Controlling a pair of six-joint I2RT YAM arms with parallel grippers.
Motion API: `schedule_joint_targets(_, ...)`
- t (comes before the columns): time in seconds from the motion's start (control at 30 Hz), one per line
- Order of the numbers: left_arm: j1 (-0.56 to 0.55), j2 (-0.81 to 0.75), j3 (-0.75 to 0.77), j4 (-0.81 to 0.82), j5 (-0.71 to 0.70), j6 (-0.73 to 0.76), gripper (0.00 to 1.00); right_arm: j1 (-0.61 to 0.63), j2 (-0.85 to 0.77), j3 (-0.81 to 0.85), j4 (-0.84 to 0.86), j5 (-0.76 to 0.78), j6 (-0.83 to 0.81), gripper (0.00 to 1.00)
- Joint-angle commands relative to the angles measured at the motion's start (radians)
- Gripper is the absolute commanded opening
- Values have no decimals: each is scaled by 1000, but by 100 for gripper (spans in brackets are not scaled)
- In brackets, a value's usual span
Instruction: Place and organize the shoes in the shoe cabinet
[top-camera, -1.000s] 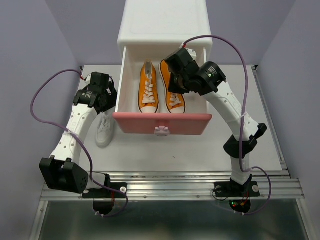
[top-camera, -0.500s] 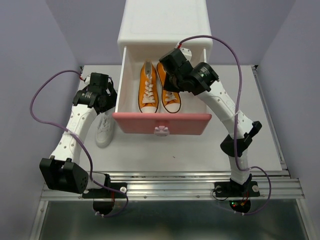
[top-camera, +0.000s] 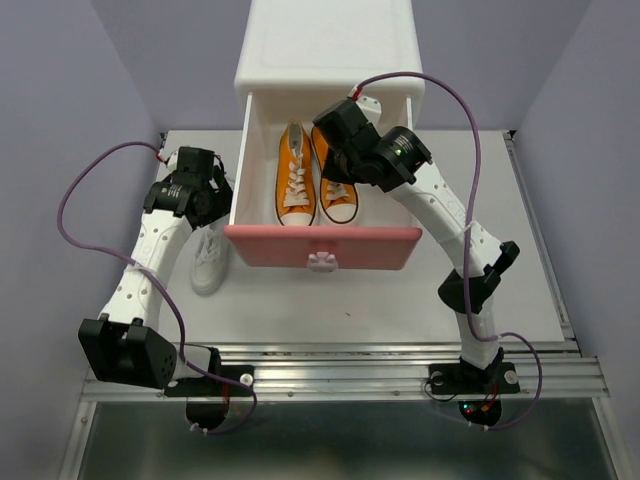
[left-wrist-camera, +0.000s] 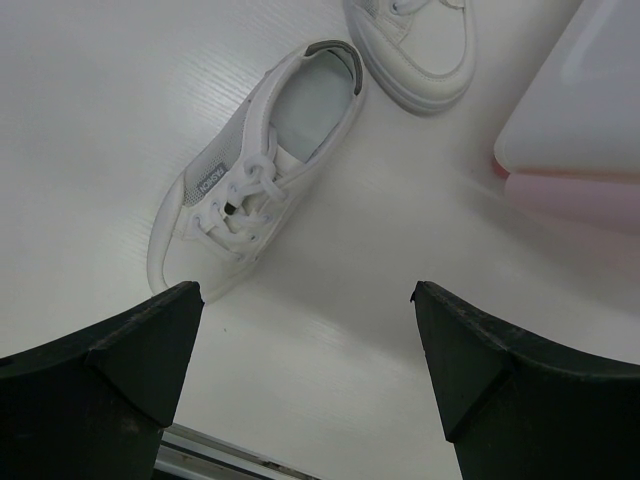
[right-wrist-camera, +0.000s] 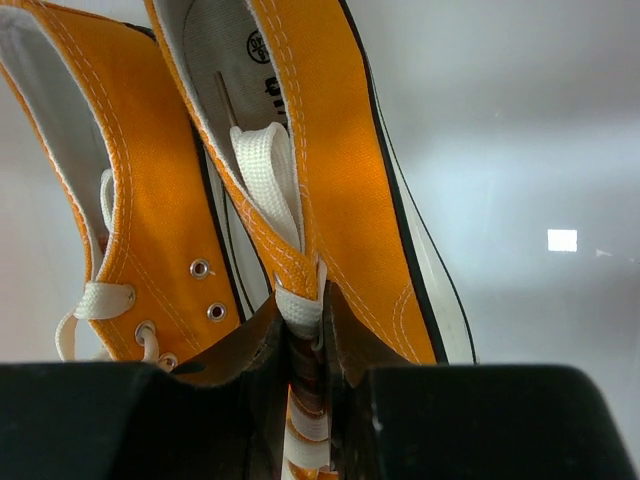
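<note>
The shoe cabinet (top-camera: 325, 50) stood at the back of the surface (top-camera: 380, 300) with its pink-fronted drawer (top-camera: 325, 247) pulled out. Both orange sneakers lay side by side inside it, toes toward the drawer front. The right pincer (right-wrist-camera: 320, 390) reached down into the drawer, its jaws drawn in to a narrow gap and clamped on the laced tongue of the right orange sneaker (right-wrist-camera: 340, 150), which sat just beside the left orange sneaker (right-wrist-camera: 110, 170). The left pincer (left-wrist-camera: 305, 295) hung spread wide and held nothing, above the surface left of the drawer. Below it one white sneaker (left-wrist-camera: 250, 180) lay on the surface. The second white sneaker (left-wrist-camera: 420, 40) lay close behind it, near the drawer's corner and partly cut off in the left wrist view.
</note>
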Motion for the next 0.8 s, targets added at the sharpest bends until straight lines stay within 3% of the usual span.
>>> schedule_joint_targets(0.0, 6, -39, -10, -6, -25, 10, 99, 10, 26, 34, 178, -2, 107, 1)
schedule_joint_targets(0.57, 8, -38, -15, -15, -25, 0, 99, 10, 32, 25, 187, -77, 253, 1)
schedule_joint_targets(0.6, 8, -39, -13, -16, -25, 2, 99, 10, 30, 20, 187, -74, 252, 1)
schedule_joint_targets(0.67, 8, -41, -17, -18, -26, 4, 99, 10, 15, 2, 204, -74, 244, 15)
schedule_joint_targets(0.77, 8, -47, -20, -18, -26, 2, 99, 10, 6, -26, 209, -82, 244, 15)
